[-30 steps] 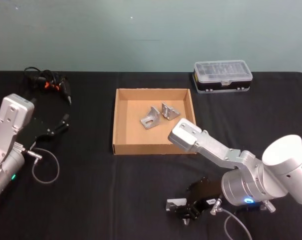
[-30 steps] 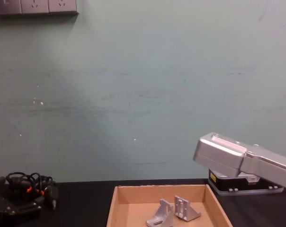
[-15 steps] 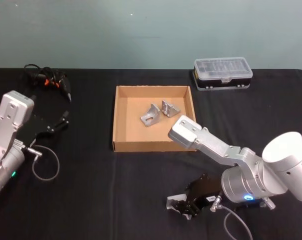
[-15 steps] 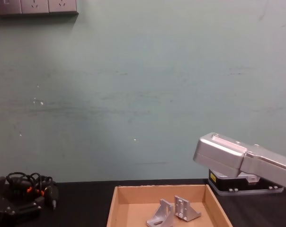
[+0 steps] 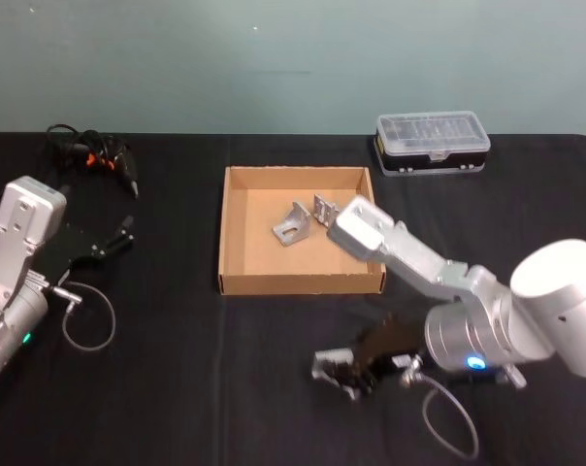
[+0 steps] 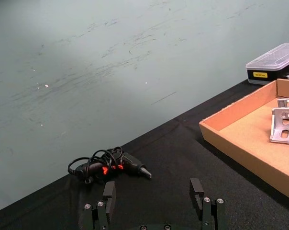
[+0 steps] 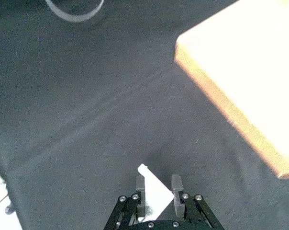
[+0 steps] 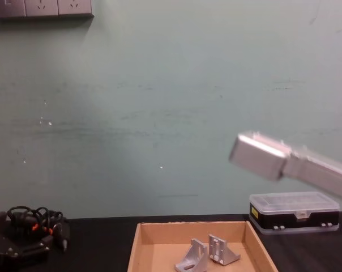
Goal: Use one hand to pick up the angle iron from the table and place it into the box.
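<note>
The right gripper (image 5: 343, 377) is clamped on the angle iron (image 5: 327, 365), and in the right wrist view you can see the pale metal piece (image 7: 156, 191) pinched between the two black fingers (image 7: 140, 188), one corner poking out past the tips. It hangs over the black table (image 5: 177, 388), on the near side of the box (image 5: 300, 286) and apart from it, with the silver-white arm bending up and over the box's right front corner. From the wrist camera the bright cardboard edge (image 7: 221, 105) sits well ahead of the fingertips. Inside the box two more angle brackets (image 5: 308, 221) lie side by side toward the far wall, and the chest view shows them standing just beside each other (image 8: 208, 255). Over on the left, the left gripper (image 6: 154, 206) is parked above the table with its fingers spread wide apart, holding nothing. Beyond it lies a tangle of black cable with orange marks (image 6: 106, 165), and at the far right of the table rests a clear-lidded plastic case (image 5: 432, 144).
</note>
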You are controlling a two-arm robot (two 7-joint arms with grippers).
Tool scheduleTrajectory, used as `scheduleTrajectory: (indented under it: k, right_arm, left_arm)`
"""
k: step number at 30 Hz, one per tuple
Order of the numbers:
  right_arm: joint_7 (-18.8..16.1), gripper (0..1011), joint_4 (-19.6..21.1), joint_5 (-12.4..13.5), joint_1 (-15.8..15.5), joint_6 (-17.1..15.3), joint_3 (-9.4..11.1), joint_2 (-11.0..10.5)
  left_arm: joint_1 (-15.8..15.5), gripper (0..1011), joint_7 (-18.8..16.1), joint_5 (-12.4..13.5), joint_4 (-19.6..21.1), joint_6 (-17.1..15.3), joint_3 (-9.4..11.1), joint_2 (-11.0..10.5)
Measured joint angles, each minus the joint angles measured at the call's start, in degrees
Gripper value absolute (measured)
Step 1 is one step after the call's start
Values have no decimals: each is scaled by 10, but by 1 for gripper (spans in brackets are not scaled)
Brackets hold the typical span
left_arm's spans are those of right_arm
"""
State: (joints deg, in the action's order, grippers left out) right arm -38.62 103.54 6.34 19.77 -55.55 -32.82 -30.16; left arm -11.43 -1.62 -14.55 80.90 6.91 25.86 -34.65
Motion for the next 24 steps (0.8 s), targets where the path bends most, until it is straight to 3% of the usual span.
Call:
scheduleTrajectory:
  k: [10, 19, 24]
  right_arm:
    - [35, 325, -43, 8, 50, 19, 12, 50]
    - [76, 324, -157, 10, 112, 55, 22, 112]
    - [91, 325, -209, 5, 136, 63, 26, 134]
  left_arm:
    - [0, 1011, 0, 0, 0, 0, 0, 0]
    - [0, 1011, 0, 0, 0, 0, 0, 0]
    - [0, 1012, 0, 0, 0, 0, 0, 0]
